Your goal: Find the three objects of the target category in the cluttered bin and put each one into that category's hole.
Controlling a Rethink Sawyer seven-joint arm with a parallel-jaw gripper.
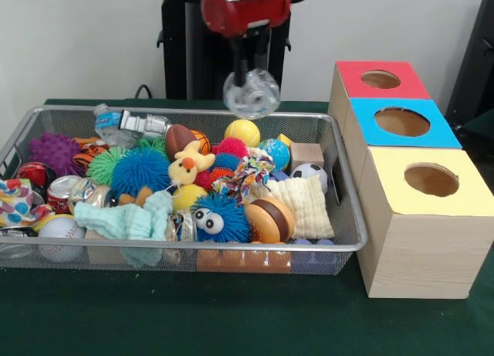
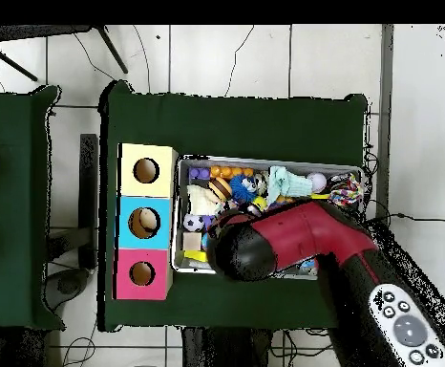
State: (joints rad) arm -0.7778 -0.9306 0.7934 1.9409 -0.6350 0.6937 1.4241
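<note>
Your pincer point(image 1: 252, 84) hangs above the bin's point(image 1: 340, 188) far rim, clamped on a clear plastic bottle. The three holed boxes stand just beside the bin toward picture-right; the red-topped box point(image 1: 381, 79) is nearest, so carry sideways that way.

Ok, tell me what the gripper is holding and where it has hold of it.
The gripper holds a clear plastic bottle by its top, lifted above the bin. The fingers reach down over its upper part, pinching it between them.
</note>
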